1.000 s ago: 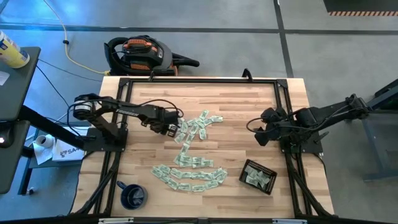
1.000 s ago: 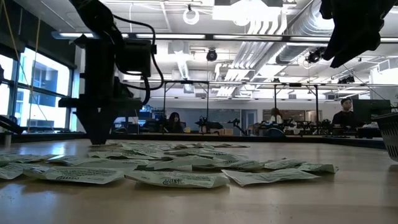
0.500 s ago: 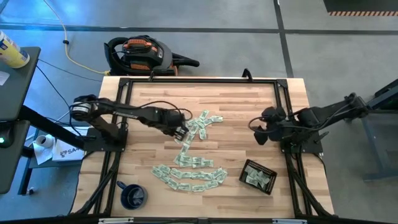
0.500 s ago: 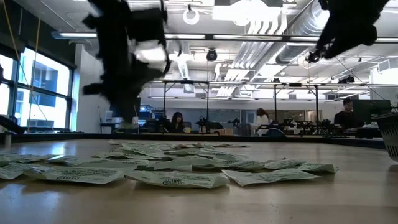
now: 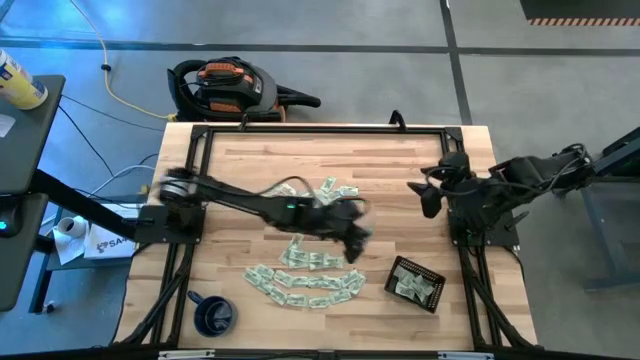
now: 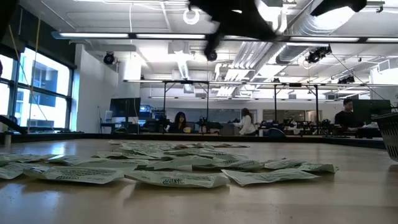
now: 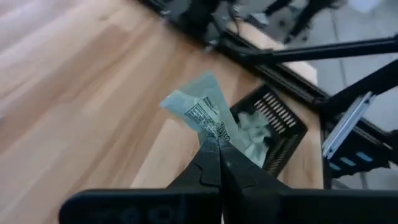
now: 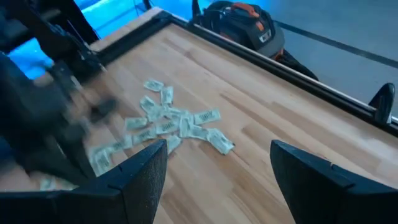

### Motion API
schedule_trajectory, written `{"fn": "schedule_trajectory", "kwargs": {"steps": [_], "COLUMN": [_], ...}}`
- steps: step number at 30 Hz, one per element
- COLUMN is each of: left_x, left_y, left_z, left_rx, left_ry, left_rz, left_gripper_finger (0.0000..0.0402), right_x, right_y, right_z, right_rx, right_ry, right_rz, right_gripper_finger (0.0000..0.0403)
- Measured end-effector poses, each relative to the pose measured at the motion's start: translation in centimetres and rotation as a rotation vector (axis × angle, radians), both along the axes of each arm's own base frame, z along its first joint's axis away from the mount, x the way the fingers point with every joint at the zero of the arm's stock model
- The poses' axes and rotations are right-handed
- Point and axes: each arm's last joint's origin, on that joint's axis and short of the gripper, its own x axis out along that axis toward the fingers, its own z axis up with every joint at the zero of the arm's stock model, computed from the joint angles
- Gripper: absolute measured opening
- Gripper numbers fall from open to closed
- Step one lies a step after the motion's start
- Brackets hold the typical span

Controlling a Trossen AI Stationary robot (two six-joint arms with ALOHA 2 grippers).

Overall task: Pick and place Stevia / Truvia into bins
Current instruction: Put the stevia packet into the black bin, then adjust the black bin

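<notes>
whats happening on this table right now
The left gripper is shut on a sachet and carries it above the table toward the black tray, which already holds a few sachets. Many more sachets lie in joined rows across the middle of the wood. The right gripper waits open near the table's right edge, holding nothing. A dark blue mug sits at the near left corner.

A pale wooden table point(image 5: 400, 160) framed by black rails is shown. Laid in joined rows across its middle are green-and-white sachets point(image 5: 305, 280); a black perforated tray point(image 5: 416, 283) holding sachets and a dark blue mug point(image 5: 212, 314) are set near its front edge.
</notes>
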Motion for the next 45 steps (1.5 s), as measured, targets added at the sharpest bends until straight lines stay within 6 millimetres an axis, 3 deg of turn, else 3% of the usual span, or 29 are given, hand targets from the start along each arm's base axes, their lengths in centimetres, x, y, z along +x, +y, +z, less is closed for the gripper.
{"fn": "schedule_trajectory", "kwargs": {"steps": [7,12,15,24,28,33,38,45], "left_x": [7.6,10.1,10.9,10.8,9.5,6.1,4.1,2.1], "left_y": [-2.8,-3.8,-4.1,-4.2,-3.6,-3.1,-2.5,-2.1], "left_z": [-2.0,-4.8,-5.8,-6.7,-5.7,-2.5,-2.0,-2.1], "left_rx": [-0.004,-0.009,-0.042,-0.099,-0.079,0.151,0.231,0.329], "left_ry": [0.001,0.085,0.075,0.121,0.231,0.422,0.583,0.770], "left_rz": [-0.187,-0.216,-0.257,-0.251,-0.274,-0.207,-0.215,-0.111], "left_gripper_finger": [0.0029,0.0029,0.0051,0.0169,0.0200,0.0199,0.0179,0.0156], "right_x": [-0.5,-0.4,-0.4,-0.5,-0.9,-1.7,-1.8,0.9], "right_y": [0.1,0.1,0.1,0.1,0.0,0.0,0.4,4.5], "right_z": [0.7,0.5,0.5,0.4,0.0,-1.4,-3.6,-9.2], "right_rx": [0.025,0.022,0.021,0.015,0.045,0.116,0.210,0.386], "right_ry": [-0.012,0.011,0.014,0.028,0.089,0.243,0.379,0.515], "right_rz": [0.010,0.005,0.006,0.005,0.017,0.013,0.064,0.322], "right_gripper_finger": [0.0275,0.0275,0.0275,0.0275,0.0275,0.0275,0.0275,0.0275]}}
